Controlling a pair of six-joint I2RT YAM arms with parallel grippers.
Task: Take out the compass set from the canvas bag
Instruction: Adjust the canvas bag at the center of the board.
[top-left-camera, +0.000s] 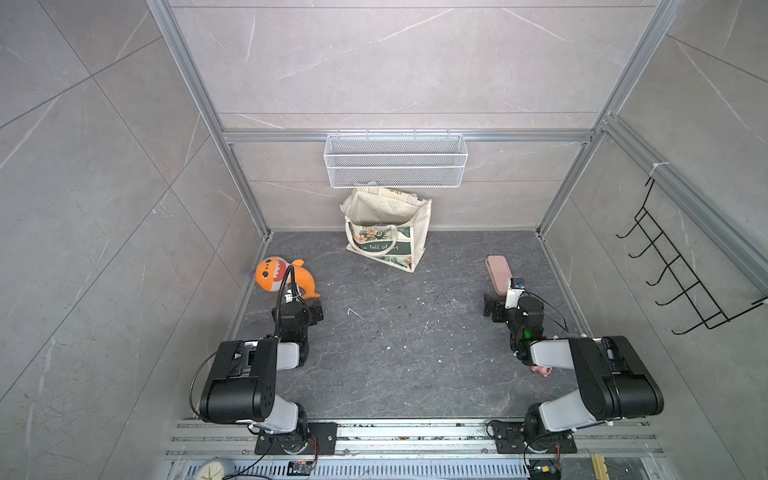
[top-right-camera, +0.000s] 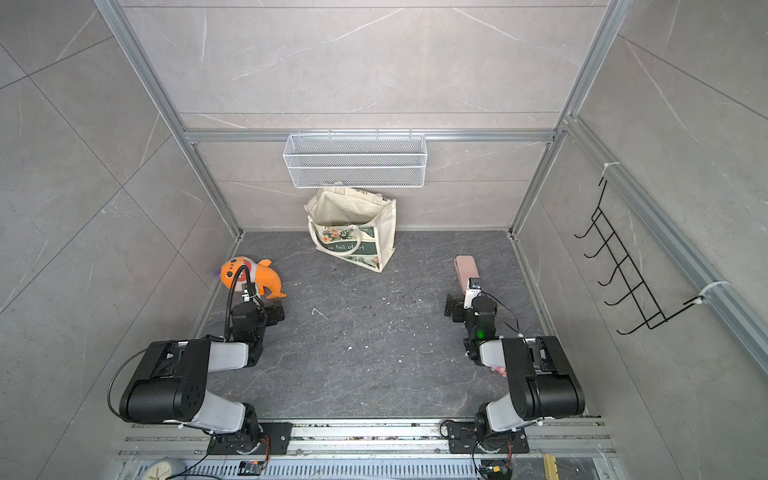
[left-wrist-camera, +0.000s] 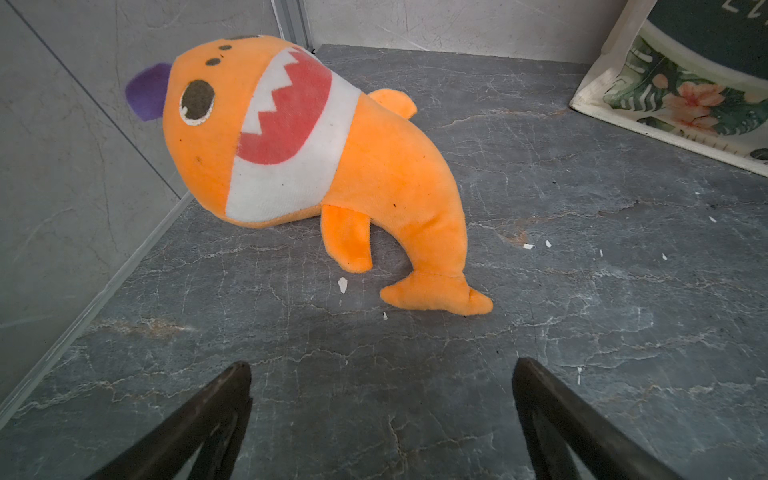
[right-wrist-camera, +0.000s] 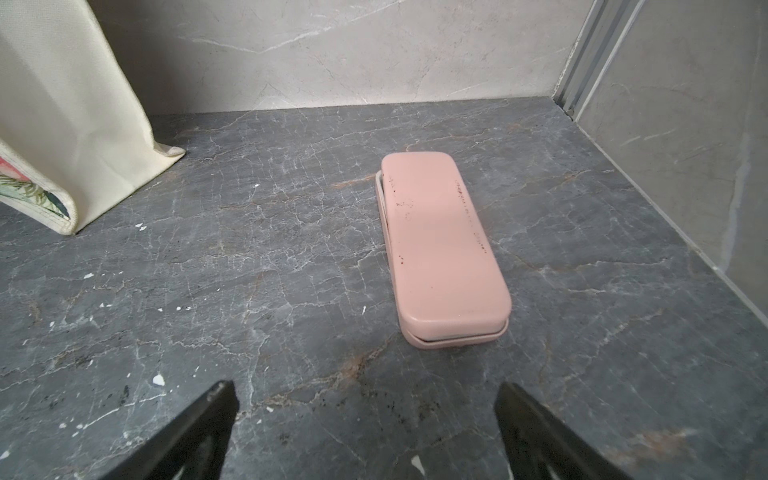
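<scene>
The canvas bag (top-left-camera: 419, 232) stands upright at 12 o'clock on the dark stone table (top-left-camera: 395, 353). It is at the back wall, just below the white wire basket (top-left-camera: 395, 160) hung on the rail. Its mouth gapes open, and one handle droops over the green floral panel with white lettering that faces the arms. Both top views show the cream lining, but the bottom of the inside is out of sight. A corner of the bag also shows in the left wrist view (left-wrist-camera: 673, 95), and its plain side in the right wrist view (right-wrist-camera: 62, 104).

A closed pink case (top-left-camera: 498, 269) lies flat on the table at about 2 o'clock, well apart from the bag and outside it. Whether it holds the compass set cannot be told. The right gripper (top-left-camera: 492, 306) sits near 3 o'clock, just short of the case's near end. In its wrist view (right-wrist-camera: 365, 386) the jaws are spread wide with only bare table between them, and the case (right-wrist-camera: 440, 241) lies ahead, untouched.

The left gripper (top-left-camera: 318, 311) is near 9 o'clock, with its jaws likewise wide and holding nothing (left-wrist-camera: 382, 365). Beyond it at 10 o'clock lies an orange plush shark (left-wrist-camera: 374, 166), on its side near the left wall.

A black hook rack (top-left-camera: 673, 270) hangs on the right wall.
</scene>
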